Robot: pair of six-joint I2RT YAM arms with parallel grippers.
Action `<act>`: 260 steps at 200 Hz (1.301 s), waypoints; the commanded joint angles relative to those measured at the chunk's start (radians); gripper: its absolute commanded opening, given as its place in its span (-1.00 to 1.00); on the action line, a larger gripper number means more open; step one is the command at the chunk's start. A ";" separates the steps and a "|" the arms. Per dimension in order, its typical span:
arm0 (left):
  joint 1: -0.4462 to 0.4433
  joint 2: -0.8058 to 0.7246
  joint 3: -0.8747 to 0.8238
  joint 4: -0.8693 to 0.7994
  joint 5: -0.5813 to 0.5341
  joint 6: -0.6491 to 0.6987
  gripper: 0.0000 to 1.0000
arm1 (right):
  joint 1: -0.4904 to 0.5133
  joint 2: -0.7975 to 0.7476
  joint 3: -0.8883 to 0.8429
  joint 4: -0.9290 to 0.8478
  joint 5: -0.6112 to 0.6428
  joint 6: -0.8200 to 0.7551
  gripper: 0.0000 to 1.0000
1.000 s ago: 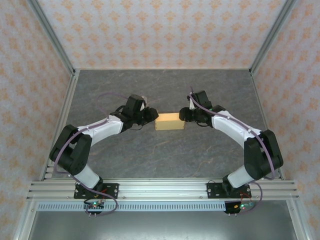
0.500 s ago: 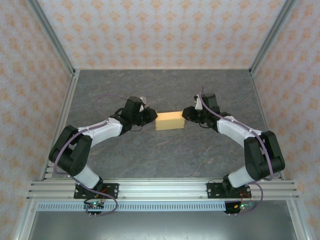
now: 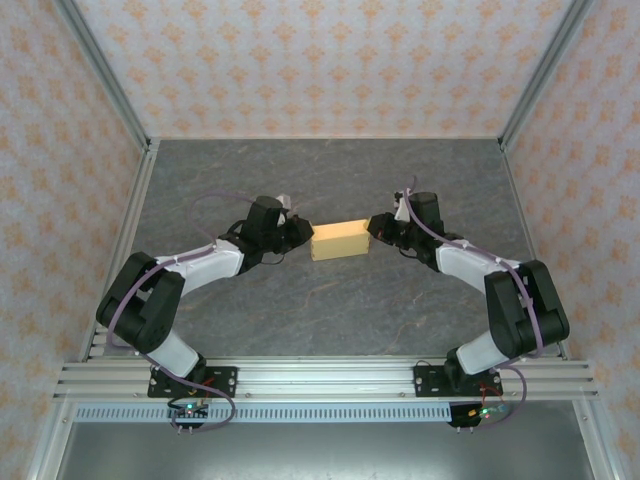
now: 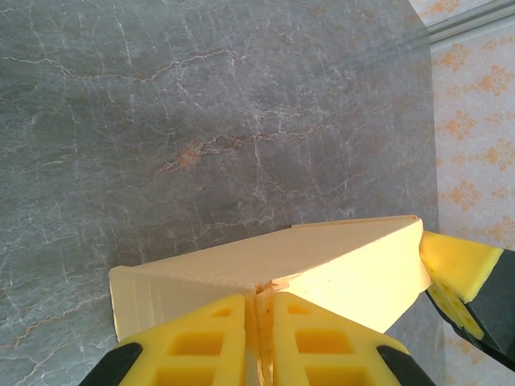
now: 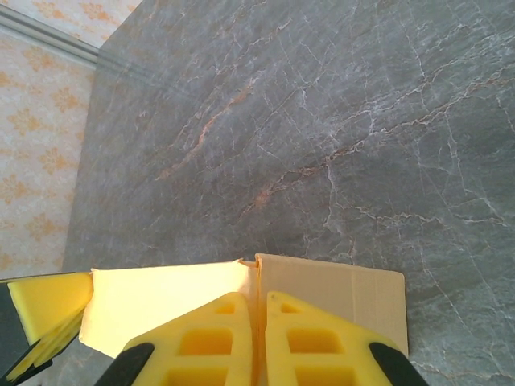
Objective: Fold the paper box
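The paper box (image 3: 339,241) is a small orange-yellow rectangular box on the dark stone table, lying slightly askew between the two arms. My left gripper (image 3: 304,234) is at its left end. In the left wrist view this gripper (image 4: 259,301) is shut on a thin card edge at the box (image 4: 338,265) corner. My right gripper (image 3: 376,229) is at the right end. In the right wrist view it (image 5: 258,299) is shut on a card seam of the box (image 5: 161,293). Each wrist view also catches a yellow finger (image 4: 459,265) (image 5: 47,301) of the other gripper.
The grey marbled tabletop (image 3: 330,180) is bounded by patterned walls with metal corner posts (image 3: 100,80) (image 3: 545,70). An aluminium rail (image 3: 330,380) with the arm bases runs along the near edge.
Both grippers have closed onto the ends of the box. The right wrist has shifted slightly right and toward the near edge, and the box now sits a little more tilted.
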 commanded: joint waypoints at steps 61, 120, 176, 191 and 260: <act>-0.066 0.008 0.046 -0.193 -0.011 0.050 -0.58 | 0.025 -0.057 0.006 -0.269 0.020 -0.087 -0.75; -0.139 -0.026 0.009 -0.172 -0.037 0.036 -0.55 | 0.050 -0.177 -0.071 -0.308 0.018 -0.123 -0.73; -0.213 -0.110 -0.072 -0.162 -0.110 0.031 -0.47 | 0.104 -0.311 -0.158 -0.321 0.070 -0.127 -0.70; -0.230 -0.120 -0.092 -0.158 -0.127 0.023 -0.46 | 0.118 -0.318 -0.179 -0.317 0.086 -0.118 -0.70; -0.243 -0.086 -0.093 -0.180 -0.170 0.025 -0.41 | 0.155 -0.313 -0.220 -0.273 0.134 -0.086 -0.69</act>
